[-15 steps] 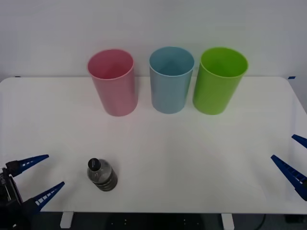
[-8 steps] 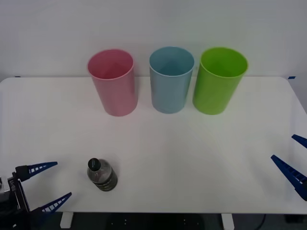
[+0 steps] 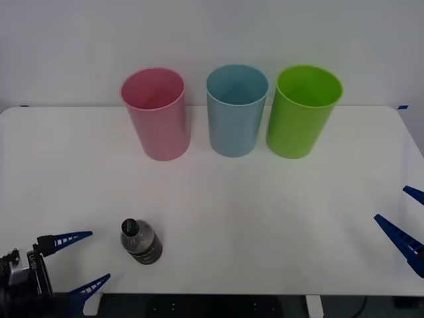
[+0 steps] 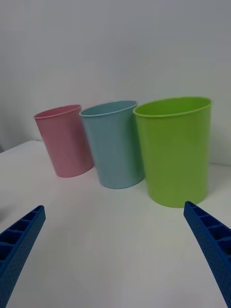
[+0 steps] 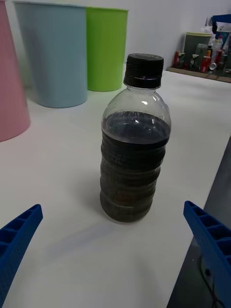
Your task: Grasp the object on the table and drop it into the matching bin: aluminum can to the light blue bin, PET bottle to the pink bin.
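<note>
Front view frames are read from left to right: the left tool (image 3: 74, 262) is seen at the near left corner of the bench (image 3: 278, 218), its blue fingers spread wide and holding nothing, with the PET bottle (image 3: 140, 241) standing upright just beside it, near the front edge. At the back, well apart from the bottle, the pink bin (image 3: 156, 114), the light blue bin (image 3: 236, 110) and a lime green bin (image 3: 303, 111) are lined up in that order. The right tool (image 3: 405, 225) is parked at the far right edge, fingers likewise spread. From the left wrist view the bottle is shown mostly filled with dark liquid under a black cap (image 5: 143, 70), so it is judged fairly heavy for its size, firm yet smooth and easily tipped. A hold across the ribbed middle of the body, below the shoulder, is judged the surest.
</note>
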Robot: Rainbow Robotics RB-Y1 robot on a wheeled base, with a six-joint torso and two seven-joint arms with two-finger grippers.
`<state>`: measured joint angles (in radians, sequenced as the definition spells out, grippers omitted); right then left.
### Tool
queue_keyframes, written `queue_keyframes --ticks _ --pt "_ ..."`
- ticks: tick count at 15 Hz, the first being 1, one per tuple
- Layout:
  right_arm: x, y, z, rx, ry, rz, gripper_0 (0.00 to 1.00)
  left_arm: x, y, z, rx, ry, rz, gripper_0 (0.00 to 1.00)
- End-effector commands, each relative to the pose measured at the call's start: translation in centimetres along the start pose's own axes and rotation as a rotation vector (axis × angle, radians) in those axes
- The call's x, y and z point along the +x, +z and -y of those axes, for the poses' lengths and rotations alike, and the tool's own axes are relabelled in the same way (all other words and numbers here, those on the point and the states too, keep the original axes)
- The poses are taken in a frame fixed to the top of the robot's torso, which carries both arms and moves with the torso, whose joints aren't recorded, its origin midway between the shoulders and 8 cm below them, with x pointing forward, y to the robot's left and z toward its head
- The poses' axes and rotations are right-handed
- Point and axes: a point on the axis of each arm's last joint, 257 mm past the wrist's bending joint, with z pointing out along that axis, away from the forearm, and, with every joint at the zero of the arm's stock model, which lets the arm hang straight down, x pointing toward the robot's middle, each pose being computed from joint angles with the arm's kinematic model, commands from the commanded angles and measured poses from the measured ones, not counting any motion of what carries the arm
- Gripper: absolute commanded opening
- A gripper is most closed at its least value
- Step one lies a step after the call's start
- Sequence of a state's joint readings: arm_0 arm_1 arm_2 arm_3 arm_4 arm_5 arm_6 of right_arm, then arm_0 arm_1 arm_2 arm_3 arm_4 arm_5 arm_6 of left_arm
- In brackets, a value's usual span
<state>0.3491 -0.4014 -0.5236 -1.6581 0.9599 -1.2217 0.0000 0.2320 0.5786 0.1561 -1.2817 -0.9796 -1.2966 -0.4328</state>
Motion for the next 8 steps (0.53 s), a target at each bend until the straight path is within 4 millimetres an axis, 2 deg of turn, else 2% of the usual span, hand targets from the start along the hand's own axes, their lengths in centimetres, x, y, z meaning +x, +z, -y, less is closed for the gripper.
queue_keyframes --ticks 1,8 --pt "0.0 0.0 0.0 0.000 0.000 0.000 1.00 0.4 1.2 0.0 0.007 -0.018 0.016 1.00" --pt "0.0 0.0 0.0 0.000 0.000 0.000 1.00 0.3 4.9 1.2 0.007 -0.021 0.069 1.00"
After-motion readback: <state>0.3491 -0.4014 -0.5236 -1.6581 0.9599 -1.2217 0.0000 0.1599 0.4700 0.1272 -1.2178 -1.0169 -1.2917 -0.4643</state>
